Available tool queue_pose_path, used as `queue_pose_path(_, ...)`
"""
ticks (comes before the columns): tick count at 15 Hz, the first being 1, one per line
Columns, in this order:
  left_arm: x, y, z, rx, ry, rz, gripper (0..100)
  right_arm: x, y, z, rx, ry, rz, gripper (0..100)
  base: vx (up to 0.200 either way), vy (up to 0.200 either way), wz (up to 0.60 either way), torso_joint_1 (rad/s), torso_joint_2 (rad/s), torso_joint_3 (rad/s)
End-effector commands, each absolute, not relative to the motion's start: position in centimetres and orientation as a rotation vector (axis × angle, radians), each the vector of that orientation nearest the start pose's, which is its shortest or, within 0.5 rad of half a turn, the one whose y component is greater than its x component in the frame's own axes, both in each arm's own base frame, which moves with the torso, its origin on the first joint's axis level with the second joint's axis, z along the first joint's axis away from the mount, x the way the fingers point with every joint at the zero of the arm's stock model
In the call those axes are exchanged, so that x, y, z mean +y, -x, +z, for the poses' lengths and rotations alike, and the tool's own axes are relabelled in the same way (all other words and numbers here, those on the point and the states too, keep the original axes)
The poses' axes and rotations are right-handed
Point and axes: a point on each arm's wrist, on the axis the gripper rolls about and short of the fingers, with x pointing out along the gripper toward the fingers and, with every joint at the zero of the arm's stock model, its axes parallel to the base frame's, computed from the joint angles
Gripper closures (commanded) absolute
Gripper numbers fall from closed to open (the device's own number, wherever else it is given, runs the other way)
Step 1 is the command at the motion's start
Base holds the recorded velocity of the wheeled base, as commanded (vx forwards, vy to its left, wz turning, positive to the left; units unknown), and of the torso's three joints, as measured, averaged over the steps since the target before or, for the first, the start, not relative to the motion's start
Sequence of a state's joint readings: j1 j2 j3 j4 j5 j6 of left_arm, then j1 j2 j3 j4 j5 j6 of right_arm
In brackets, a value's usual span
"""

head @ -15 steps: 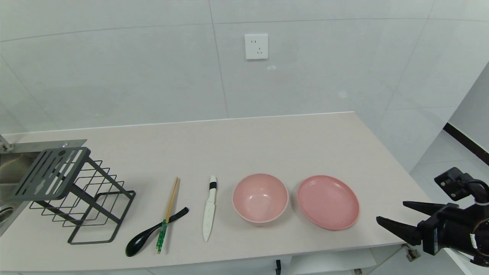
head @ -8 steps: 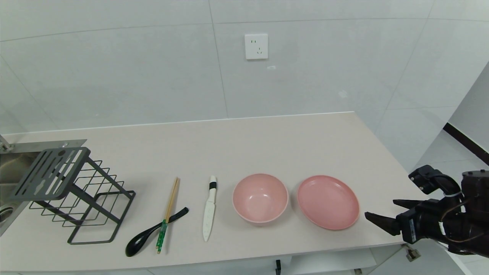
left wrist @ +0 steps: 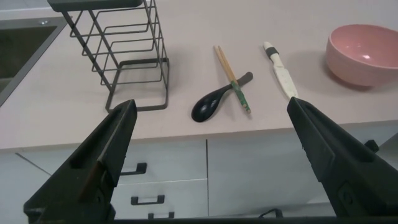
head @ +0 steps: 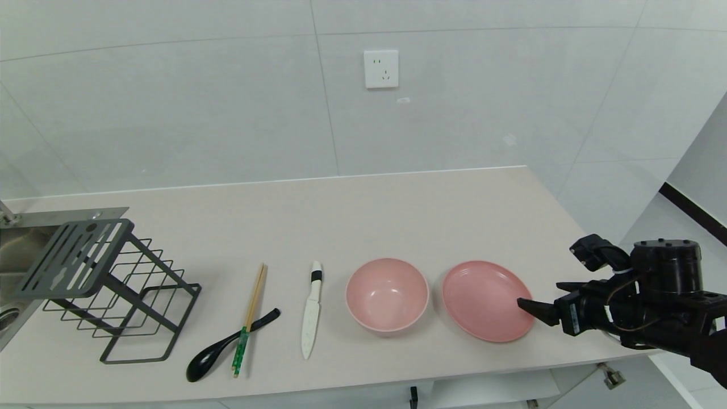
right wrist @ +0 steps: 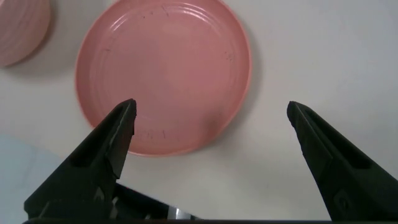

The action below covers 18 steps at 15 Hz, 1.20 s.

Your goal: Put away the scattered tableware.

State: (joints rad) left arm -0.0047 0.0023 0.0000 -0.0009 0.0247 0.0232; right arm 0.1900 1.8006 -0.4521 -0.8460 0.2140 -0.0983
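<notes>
- Plate [head: 487, 300]: pink, flat on the counter [head: 352, 216], at the right end of a row of tableware along the front edge.
- Bowl [head: 387, 293]: pink, upright, just left of the plate.
- Knife [head: 311, 309]: white, left of the bowl, lying flat with its blade tip toward the front edge.
- Chopsticks [head: 250, 318]: a pair, left of the knife, lying across the handle of the spoon [head: 218, 351].
- Spoon: black, with its scoop toward the front edge.
- Rack [head: 108, 284]: dark wire frame, upright at the left end of the row, well apart from the plate and beside the sink [head: 14, 250].
- Right gripper [head: 539, 294]: fingers spread apart and holding nothing. It sits at the plate's right side, with one fingertip over the right rim. Contact with the plate cannot be determined.
- Left gripper [left wrist: 210, 104]: fingers spread apart and holding nothing. It hangs in front of the counter edge, facing the spoon and chopsticks.
- Outlet [head: 381, 69]: white, on the tiled wall behind the counter.
</notes>
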Motion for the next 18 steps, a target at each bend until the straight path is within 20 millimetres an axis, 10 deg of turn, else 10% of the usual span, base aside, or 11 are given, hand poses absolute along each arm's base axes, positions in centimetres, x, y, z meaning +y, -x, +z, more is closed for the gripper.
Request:
queue_pose_path(1,0.1,2.3,7.6,-0.001,-0.023,0.02,0,5.7,-27.0,8.3,0.505,0.089,0.423,0,0.0,0.0,0.0,0.0,0.0,0.0)
queue_pose_path(18,0.1,2.3,7.6,0.0,-0.021,0.02,0,7.2,-33.3,4.1,0.485,0.057,0.429,0,0.0,0.0,0.0,0.0,0.0,0.0)
